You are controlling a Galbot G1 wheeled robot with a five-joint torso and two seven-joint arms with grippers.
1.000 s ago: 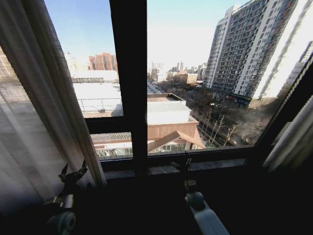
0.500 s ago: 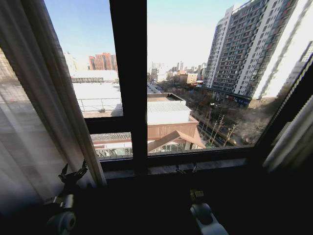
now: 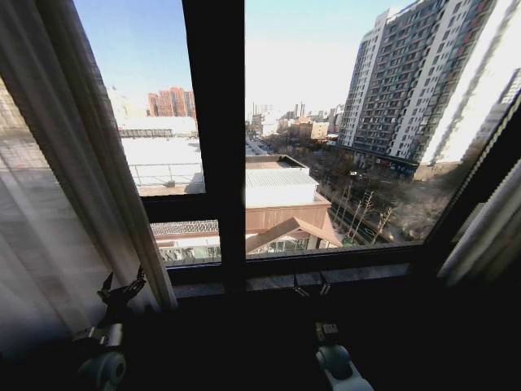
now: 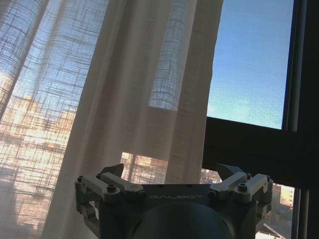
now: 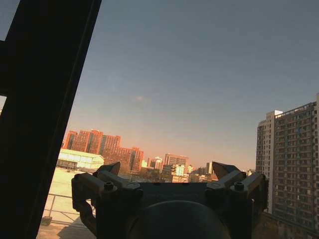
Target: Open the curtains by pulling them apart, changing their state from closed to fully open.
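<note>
The left curtain (image 3: 65,187) hangs gathered at the left of the window, sheer and pleated. At the far right edge, the right curtain (image 3: 488,236) is bunched up. Most of the glass between them is uncovered. My left gripper (image 3: 122,287) is open and low, just in front of the left curtain's inner edge, holding nothing. In the left wrist view the curtain (image 4: 119,99) hangs beyond the open left gripper (image 4: 170,172). My right gripper (image 3: 311,285) is open near the window sill, under the centre pane. In the right wrist view the right gripper (image 5: 167,172) faces bare glass.
A thick black vertical frame bar (image 3: 216,138) splits the window, with a horizontal bar (image 3: 175,208) across the left pane. A dark sill (image 3: 366,273) runs below the glass. The frame bar (image 5: 45,109) stands close beside the right gripper.
The right arm has drawn back, lower and slightly to the right in the head view. The left arm and both curtains have not moved.
</note>
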